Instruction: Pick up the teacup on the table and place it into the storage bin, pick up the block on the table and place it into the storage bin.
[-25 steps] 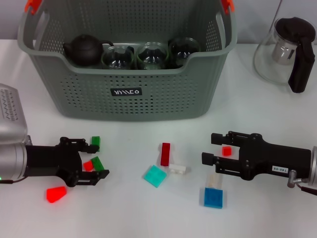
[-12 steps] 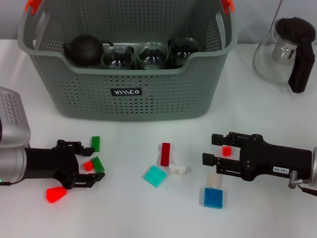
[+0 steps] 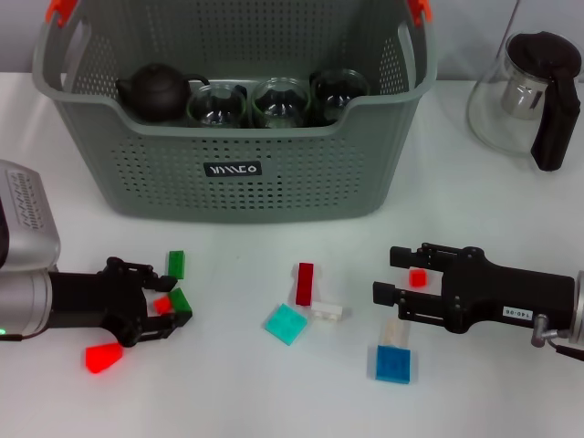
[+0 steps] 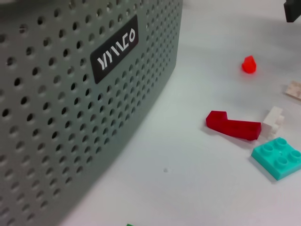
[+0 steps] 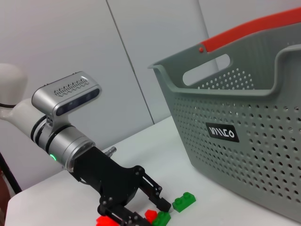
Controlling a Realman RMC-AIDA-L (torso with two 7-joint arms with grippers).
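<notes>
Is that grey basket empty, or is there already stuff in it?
Not empty. The basket holds a dark teapot and three glass cups along its front wall.

The grey-green perforated plastic storage bin (image 3: pixel 237 173) looks matt, its orange handle clips (image 3: pixel 60 9) smooth. The clear glass pitcher (image 3: pixel 511 100) shines; the studded teal plastic block (image 4: pixel 277 157) is glossy on the smooth white table (image 3: pixel 511 219).

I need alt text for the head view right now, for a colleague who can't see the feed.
The left gripper reaches low over the white table, its fingers around a small red block and a green block, in front of the storage bin. The right gripper hovers open above another red block.
</notes>
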